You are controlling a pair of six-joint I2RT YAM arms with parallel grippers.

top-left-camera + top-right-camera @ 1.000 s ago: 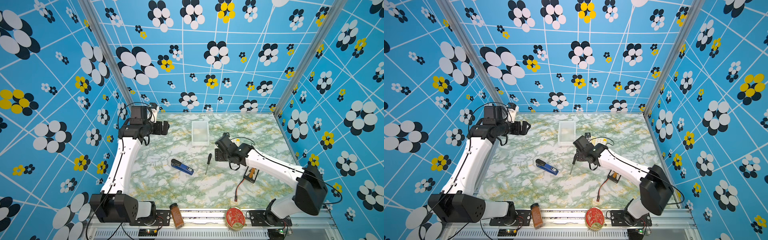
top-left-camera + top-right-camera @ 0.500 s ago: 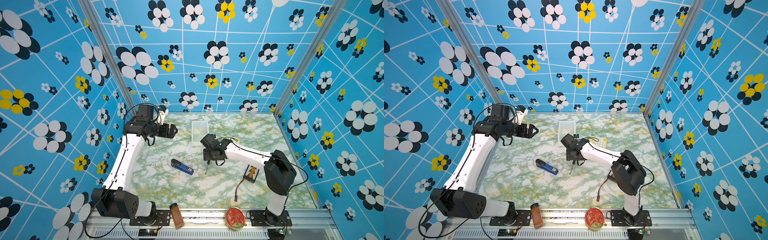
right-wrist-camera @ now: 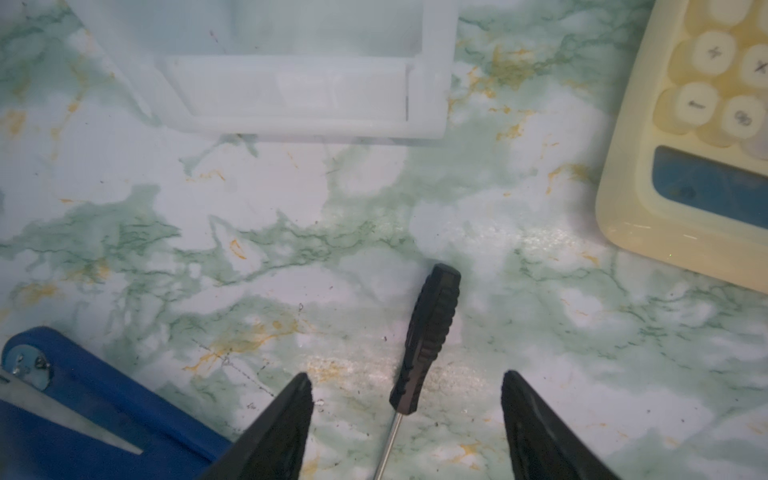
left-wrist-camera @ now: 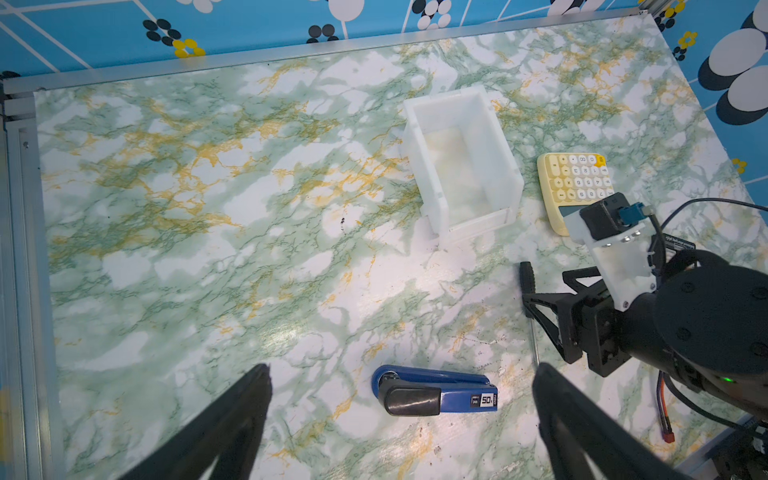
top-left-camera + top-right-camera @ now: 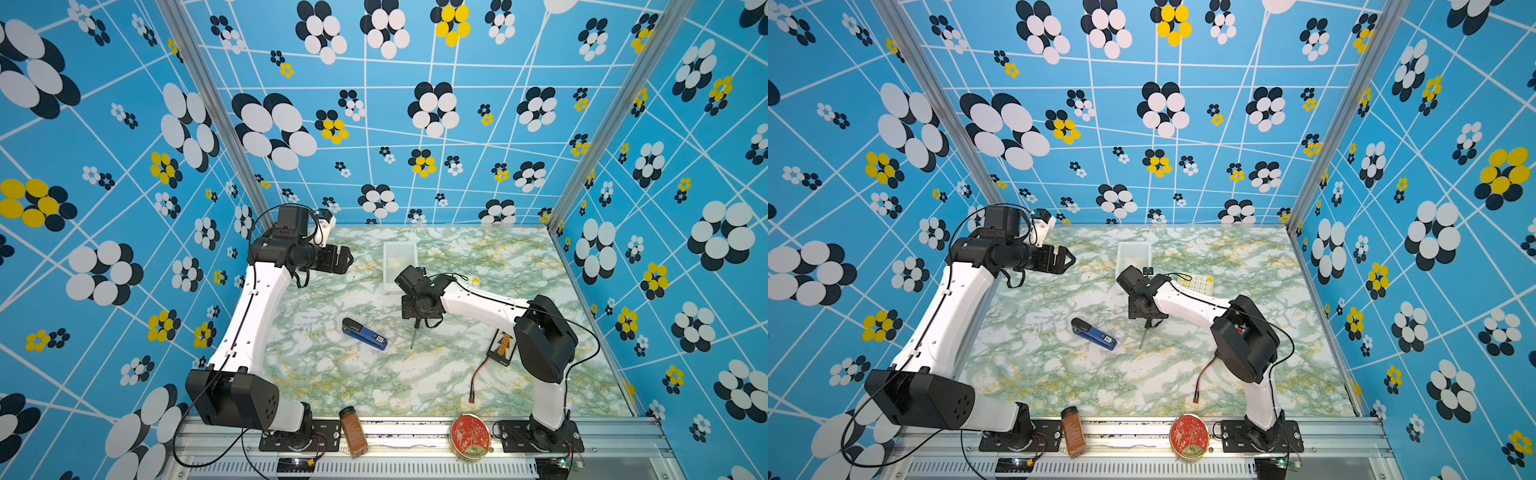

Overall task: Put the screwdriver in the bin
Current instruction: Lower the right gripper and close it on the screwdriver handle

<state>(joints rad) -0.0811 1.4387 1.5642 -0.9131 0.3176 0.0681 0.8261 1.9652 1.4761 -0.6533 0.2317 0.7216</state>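
Observation:
The screwdriver (image 3: 432,332), with a black ribbed handle and a thin silver shaft, lies flat on the marble table, and its shaft (image 5: 413,340) sticks out toward the front. My right gripper (image 3: 407,376) is open and low over it, one finger on each side of the handle's lower end, neither touching. In both top views the right gripper (image 5: 419,321) (image 5: 1148,321) hides the handle. The white translucent bin (image 5: 400,246) (image 4: 428,166) stands just behind it. My left gripper (image 5: 347,259) (image 4: 402,368) hangs open and empty above the table's left.
A blue-and-black stapler (image 5: 364,334) (image 4: 436,392) lies left of the screwdriver. A cream-yellow calculator (image 5: 1196,284) (image 3: 685,145) sits right of the bin. A small board with a red wire (image 5: 503,347) lies by the right arm. A spice jar (image 5: 353,432) and red tin (image 5: 471,436) rest on the front rail.
My right arm swung left and came down over the screwdriver's handle, and its jaws narrowed a little. My left gripper drifted slightly right. The screwdriver has not moved.

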